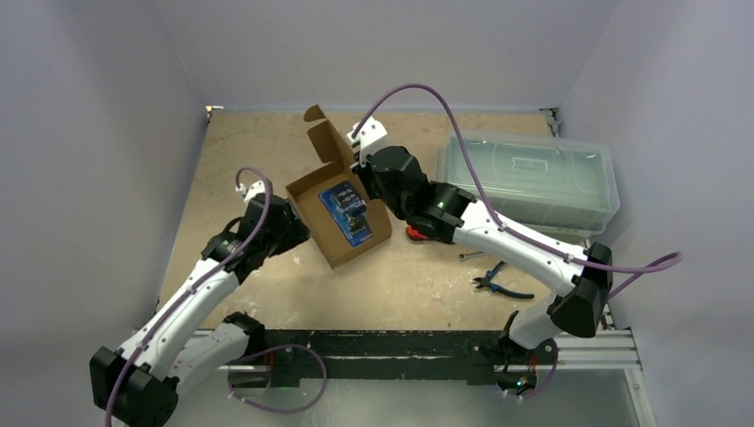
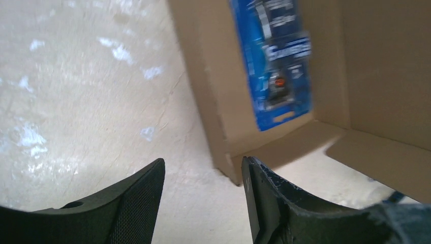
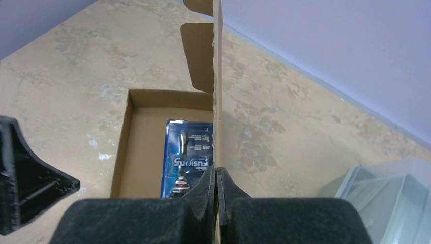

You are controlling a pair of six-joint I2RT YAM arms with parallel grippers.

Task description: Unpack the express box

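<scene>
the brown cardboard express box [image 1: 313, 209] lay open near the counter's [image 1: 400, 294] middle, flap [image 3: 217, 76] upright, a blue razor pack [image 1: 347, 213] inside. the right end effector [image 3: 217, 175] pinched the flap's edge; the left end effector [image 2: 203, 163] gaped beside its corner.

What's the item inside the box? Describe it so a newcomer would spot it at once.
Near the middle of the tan table sits the open cardboard box, its lid pinched by the right gripper. Flat on its floor lies a blue razor pack. It is the only thing in the box and the only bright blue card in view; the pliers lie outside, on the table.
</scene>
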